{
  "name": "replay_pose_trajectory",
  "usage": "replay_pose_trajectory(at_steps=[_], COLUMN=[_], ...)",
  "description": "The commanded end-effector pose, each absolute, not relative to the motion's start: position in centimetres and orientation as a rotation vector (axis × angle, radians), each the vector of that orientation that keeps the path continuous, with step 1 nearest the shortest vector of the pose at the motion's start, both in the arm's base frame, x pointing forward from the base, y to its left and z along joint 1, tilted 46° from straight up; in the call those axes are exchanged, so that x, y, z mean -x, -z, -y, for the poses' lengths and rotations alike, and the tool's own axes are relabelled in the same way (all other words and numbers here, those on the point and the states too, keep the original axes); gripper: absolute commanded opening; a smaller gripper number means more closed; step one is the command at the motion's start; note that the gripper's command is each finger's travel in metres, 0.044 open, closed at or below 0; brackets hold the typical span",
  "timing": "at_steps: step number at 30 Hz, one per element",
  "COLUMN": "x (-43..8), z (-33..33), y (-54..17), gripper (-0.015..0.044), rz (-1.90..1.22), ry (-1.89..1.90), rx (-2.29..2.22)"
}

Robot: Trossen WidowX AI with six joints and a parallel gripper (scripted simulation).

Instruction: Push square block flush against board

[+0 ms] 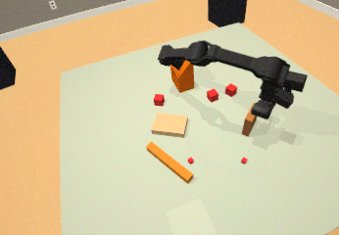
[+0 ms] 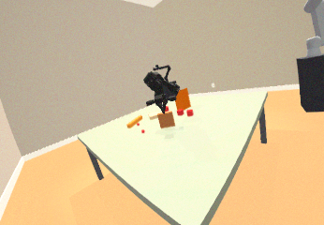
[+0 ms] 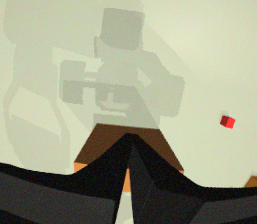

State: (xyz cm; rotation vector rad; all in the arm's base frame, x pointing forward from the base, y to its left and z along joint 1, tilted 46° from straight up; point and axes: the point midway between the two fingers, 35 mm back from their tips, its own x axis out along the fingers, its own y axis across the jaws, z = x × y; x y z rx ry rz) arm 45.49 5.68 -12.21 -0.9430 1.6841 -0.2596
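Note:
A flat, pale tan square block lies near the middle of the table, and also shows in the exterior view. A long orange board lies flat just in front of it, apart from it; in the exterior view it is at the left. A brown slab stands on edge at the right and looks square in the exterior view. My gripper is shut and empty, with its fingertips right at the slab's top edge. In the wrist view the shut fingers cover the brown top.
A tall orange block stands by the arm's base. Three red cubes lie behind the tan block, and two tiny red ones lie near the board. One red cube shows in the wrist view.

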Motion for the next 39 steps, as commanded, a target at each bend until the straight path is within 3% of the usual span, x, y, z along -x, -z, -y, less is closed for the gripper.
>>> replay_pose_trajectory(at_steps=[1,39], x=[-45.4,-41.9], z=[-3.5,-2.4], y=[13.6,11.9], gripper=[0.0,0.0], rz=[-1.716,-1.744], ry=[0.281,0.263], rx=[0.94,0.954])
